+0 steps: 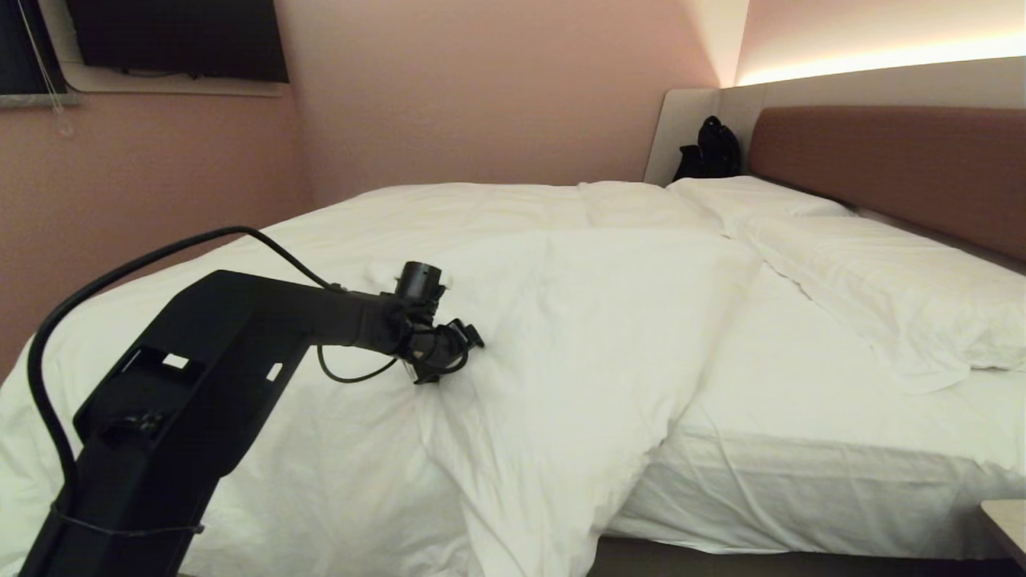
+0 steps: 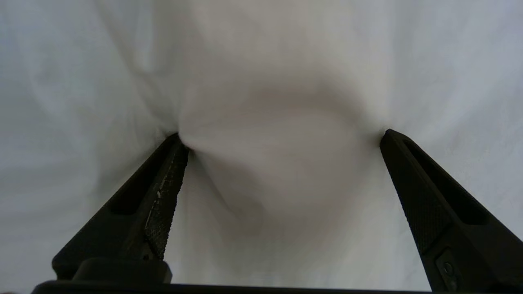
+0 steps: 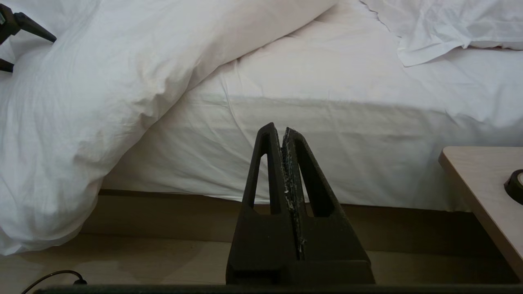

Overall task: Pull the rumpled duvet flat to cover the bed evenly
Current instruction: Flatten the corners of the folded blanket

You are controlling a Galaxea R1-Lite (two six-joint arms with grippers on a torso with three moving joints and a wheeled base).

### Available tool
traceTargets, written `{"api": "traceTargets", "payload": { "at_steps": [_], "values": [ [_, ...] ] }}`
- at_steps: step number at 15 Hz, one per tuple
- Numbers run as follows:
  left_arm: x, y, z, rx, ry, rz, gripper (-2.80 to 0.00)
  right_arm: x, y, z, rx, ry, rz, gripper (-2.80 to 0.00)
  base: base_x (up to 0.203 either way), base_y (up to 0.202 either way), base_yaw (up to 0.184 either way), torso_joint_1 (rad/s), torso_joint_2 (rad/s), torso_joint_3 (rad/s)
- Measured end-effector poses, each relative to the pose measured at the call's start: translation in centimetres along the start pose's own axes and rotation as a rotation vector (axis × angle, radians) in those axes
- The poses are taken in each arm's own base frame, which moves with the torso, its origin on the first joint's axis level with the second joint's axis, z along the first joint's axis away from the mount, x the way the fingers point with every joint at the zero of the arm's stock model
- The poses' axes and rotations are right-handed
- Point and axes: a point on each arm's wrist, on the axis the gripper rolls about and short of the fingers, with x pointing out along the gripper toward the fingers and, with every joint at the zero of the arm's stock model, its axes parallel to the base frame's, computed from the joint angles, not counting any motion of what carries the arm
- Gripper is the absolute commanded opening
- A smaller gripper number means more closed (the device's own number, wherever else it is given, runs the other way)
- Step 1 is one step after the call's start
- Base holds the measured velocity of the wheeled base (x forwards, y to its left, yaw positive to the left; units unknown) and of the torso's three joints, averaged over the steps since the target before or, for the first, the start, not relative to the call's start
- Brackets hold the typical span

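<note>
Left claw (image 1: pixel 449 349) spread wide, released, both fingertips (image 2: pixel 173 143) pressed into duvet (image 1: pixel 521 320), fabric bulging between them, nothing pinched. Left arm (image 1: pixel 240 336) reaches in from 8 o'clock of head view, over the duvet's near part. Right claw (image 3: pixel 282 130) clenched, empty, low beside the bed (image 3: pixel 327 134), pointing at mattress side. Duvet lies rumpled over the bed's left and far parts, its edge running diagonally, one corner hanging off the near side toward the floor (image 3: pixel 163 253). Bare sheet (image 1: pixel 785 385) at 3 o'clock. Pillows (image 1: pixel 882 280) at 2 o'clock against headboard (image 1: pixel 890 160). Black bag (image 1: pixel 709 148) at 1 o'clock. Table (image 3: pixel 474 179) corner at 4 o'clock.
</note>
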Motion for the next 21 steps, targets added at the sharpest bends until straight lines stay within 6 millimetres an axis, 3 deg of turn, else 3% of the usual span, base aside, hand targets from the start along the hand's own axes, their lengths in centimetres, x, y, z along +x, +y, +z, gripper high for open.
{"api": "traceTargets", "payload": {
  "at_steps": [5, 6, 17, 21],
  "values": [
    [1.1, -0.8, -1.0, 0.019, 0.013, -0.008, -0.10, 0.0, 0.0, 0.0, 0.000, 0.001, 0.000, -2.80, 0.000, 0.000, 0.000, 0.000, 0.00, 0.000],
    [1.1, -0.8, -1.1, 0.020, 0.015, -0.008, -2.80, 0.0, 0.0, 0.0, 0.000, 0.000, 0.000, -2.80, 0.000, 0.000, 0.000, 0.000, 0.00, 0.000],
    [1.2, -1.2, -1.4, 0.025, 0.034, -0.006, -2.80, 0.0, 0.0, 0.0, 0.000, 0.000, 0.000, -2.80, 0.000, 0.000, 0.000, 0.000, 0.00, 0.000],
    [-0.8, -2.8, -2.5, 0.037, 0.068, -0.006, -2.80, 0.0, 0.0, 0.0, 0.000, 0.000, 0.000, -2.80, 0.000, 0.000, 0.000, 0.000, 0.00, 0.000]
  ]
}}
